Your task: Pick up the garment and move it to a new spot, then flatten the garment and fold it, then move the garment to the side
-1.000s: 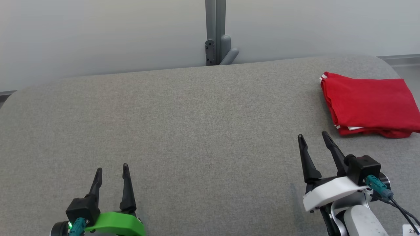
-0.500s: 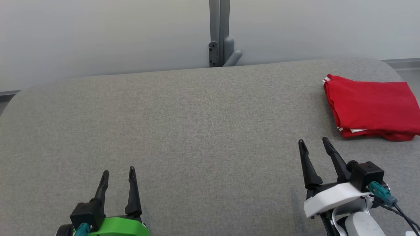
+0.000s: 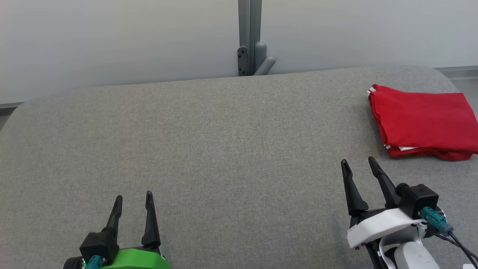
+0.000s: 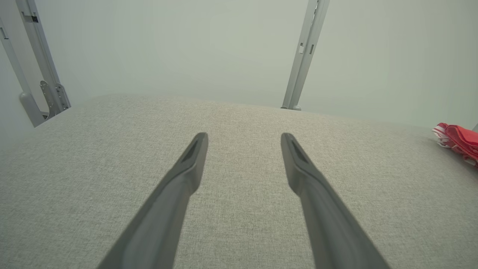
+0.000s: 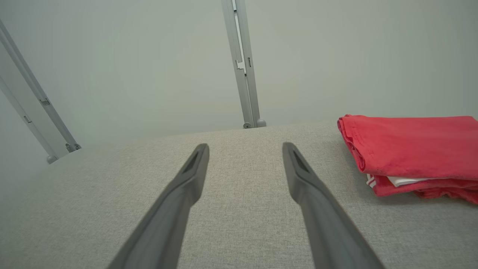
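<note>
The garment (image 3: 424,121) is red with white trim and lies folded in a neat stack at the far right of the grey padded table (image 3: 224,142). In the right wrist view the garment (image 5: 410,147) sits to the right of my fingers, and in the left wrist view its edge (image 4: 457,140) peeks in at the right border. My right gripper (image 3: 358,162) is open and empty, a short way in front of and left of the stack. At the lower left, my left gripper (image 3: 133,198) hovers over bare table, open and empty.
A grey metal post with a bracket (image 3: 250,56) stands behind the table's far edge against a pale wall. The table's rounded right corner (image 3: 440,73) lies just beyond the garment. Wide bare fabric surface stretches between the two grippers.
The picture shifted slightly between the oldest frame and half a second ago, so the camera moved. Since then both grippers and the garment stay put.
</note>
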Tool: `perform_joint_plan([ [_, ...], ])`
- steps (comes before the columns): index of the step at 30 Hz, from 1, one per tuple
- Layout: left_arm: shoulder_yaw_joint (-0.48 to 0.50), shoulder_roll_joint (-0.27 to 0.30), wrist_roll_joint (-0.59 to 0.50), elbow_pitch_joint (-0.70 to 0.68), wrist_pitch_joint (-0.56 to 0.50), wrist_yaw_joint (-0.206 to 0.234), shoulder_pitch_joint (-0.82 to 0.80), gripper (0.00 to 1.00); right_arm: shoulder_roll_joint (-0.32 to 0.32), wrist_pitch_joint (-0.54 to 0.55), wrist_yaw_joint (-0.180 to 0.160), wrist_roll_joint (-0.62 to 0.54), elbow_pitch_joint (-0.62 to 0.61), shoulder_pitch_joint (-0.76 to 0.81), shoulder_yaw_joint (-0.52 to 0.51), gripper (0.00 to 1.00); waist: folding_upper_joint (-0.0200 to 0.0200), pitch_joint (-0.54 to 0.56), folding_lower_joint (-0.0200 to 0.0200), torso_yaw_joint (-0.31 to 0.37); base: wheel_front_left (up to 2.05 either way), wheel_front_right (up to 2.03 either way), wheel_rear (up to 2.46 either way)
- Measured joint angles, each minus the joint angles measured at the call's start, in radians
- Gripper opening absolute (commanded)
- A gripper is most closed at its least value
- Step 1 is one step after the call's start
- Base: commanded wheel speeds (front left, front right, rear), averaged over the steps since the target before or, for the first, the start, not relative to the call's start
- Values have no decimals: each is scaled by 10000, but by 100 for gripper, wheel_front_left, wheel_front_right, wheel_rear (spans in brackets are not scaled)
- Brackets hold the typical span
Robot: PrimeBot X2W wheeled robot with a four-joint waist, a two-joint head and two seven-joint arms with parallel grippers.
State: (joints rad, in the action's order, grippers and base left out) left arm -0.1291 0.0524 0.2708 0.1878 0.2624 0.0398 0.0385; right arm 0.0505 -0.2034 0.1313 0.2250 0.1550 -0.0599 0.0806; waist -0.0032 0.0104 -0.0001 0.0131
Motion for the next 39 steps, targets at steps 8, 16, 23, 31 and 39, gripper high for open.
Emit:
perform_joint_plan([
  [8, 6, -10, 0, 198, -15, -33, 34, 0, -10, 10, 0, 33, 155, 79, 6, 0, 0, -17, 0, -11, 0, 0, 0],
  [16, 104, -29, 719, 562, -316, -96, 149, 0, -25, 117, 0, 849, 508, 385, 4, 0, 0, -22, 0, -16, 0, 0, 0],
  [23, 360, -29, 1946, 573, -681, -240, 111, 0, 19, 332, 0, 2171, 543, 358, -65, 0, 0, -28, 0, -22, 0, 0, 0],
  [31, 635, -29, 3216, 579, -1066, -410, -36, 0, 61, 537, 0, 3542, 570, 326, -148, 0, 0, -34, 1, -30, 0, 0, 0],
  [39, 851, -29, 4284, 583, -1358, -546, -170, 0, 94, 715, 0, 4650, 594, 263, -232, 0, 0, -40, 0, -36, 0, 0, 0],
])
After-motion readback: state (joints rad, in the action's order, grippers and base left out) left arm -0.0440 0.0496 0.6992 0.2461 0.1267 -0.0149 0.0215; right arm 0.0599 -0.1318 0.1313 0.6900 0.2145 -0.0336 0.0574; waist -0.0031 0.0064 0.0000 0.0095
